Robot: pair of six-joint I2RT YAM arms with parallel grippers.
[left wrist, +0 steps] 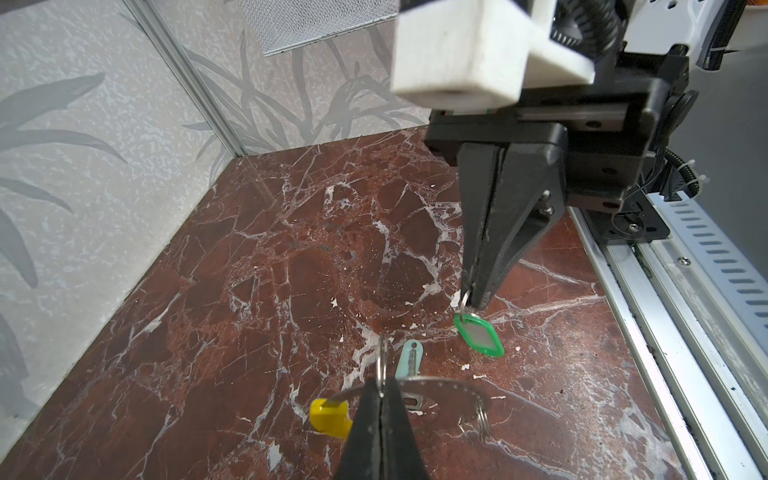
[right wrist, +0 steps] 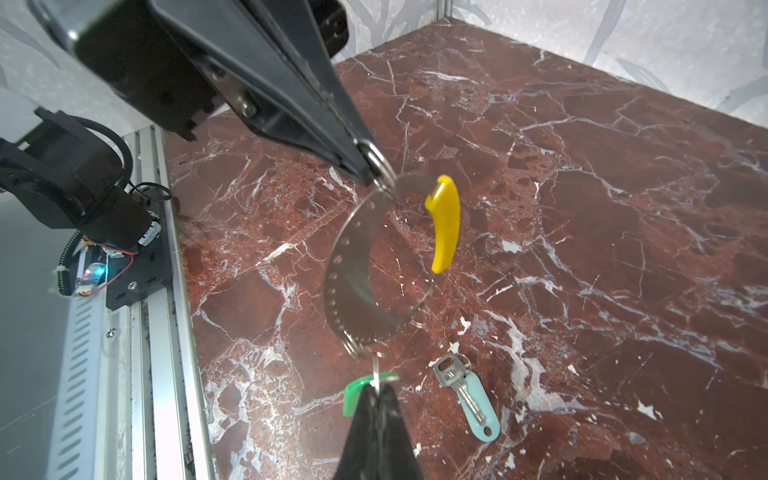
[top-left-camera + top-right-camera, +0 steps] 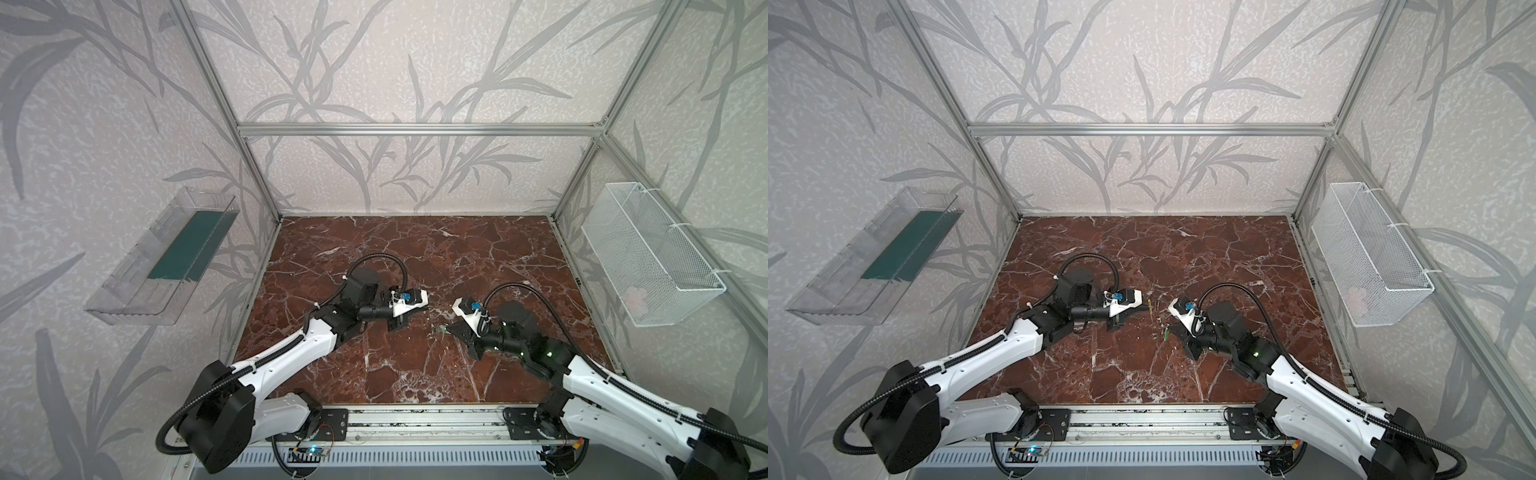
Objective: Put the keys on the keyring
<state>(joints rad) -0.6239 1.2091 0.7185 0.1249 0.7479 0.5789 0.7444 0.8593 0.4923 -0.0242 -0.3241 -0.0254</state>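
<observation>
- Tools: left tool point(image 1: 380, 392) is clamped on a small split ring point(image 1: 382, 359) carried by the keyring point(image 1: 442, 386); right tool point(image 2: 378, 388) is clamped on the metal loop of the green tag point(image 2: 356, 395)
- Keyring appears to hang off the surface point(image 3: 415, 249) between both tools, its yellow segment point(image 2: 444, 224) near the left tool; whether the tag's loop is already linked cannot be told
- Teal-tagged key point(image 2: 467, 395) lies loose on the surface, just beside
- Risk, judged: both grips are thin fingertip pinches on wire, so a twist while threading could let a ring slip and drop the keyring
- Right wrist view shows the whole hoop and the key's blade; left wrist view shows the tag's full face; in both top views these parts are too small to read
</observation>
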